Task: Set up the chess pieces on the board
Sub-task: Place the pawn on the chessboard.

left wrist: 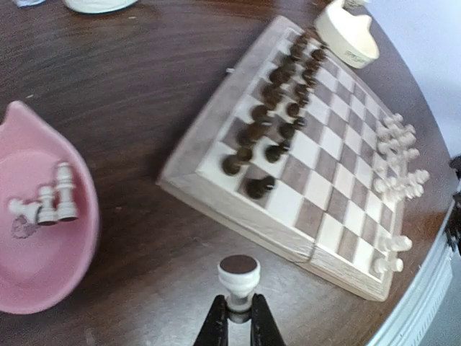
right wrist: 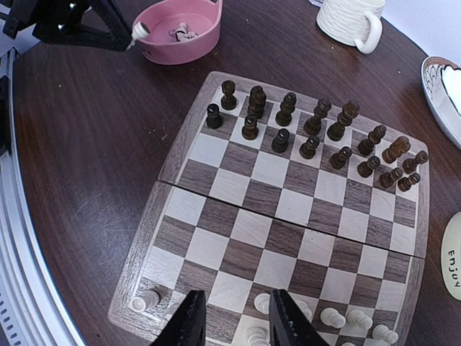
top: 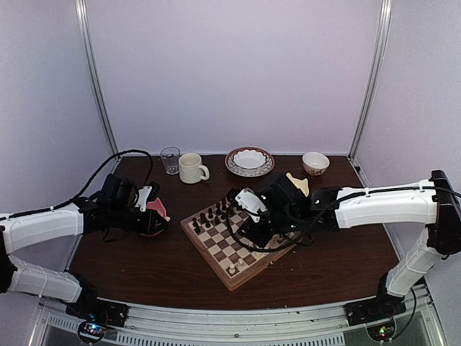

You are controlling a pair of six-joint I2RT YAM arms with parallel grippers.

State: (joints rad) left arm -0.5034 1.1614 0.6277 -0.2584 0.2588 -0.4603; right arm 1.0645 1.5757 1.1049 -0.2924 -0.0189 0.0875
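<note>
My left hand (left wrist: 238, 317) pinches one cream-white chess piece (left wrist: 238, 277) at lower centre, over the dark tabletop (left wrist: 130, 94), between the pink bowl (left wrist: 50, 285), left, and the square wooden chessboard (left wrist: 324, 189), right. My right hand (right wrist: 238, 321) hangs half-open, empty, over the board's lower edge.

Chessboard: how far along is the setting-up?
Not done yet: dark pieces stand in two rows, several white ones along the opposite edge. In hand: the left gripper holds a white piece off the board. Left: three white pieces sit in the pink bowl.
</note>
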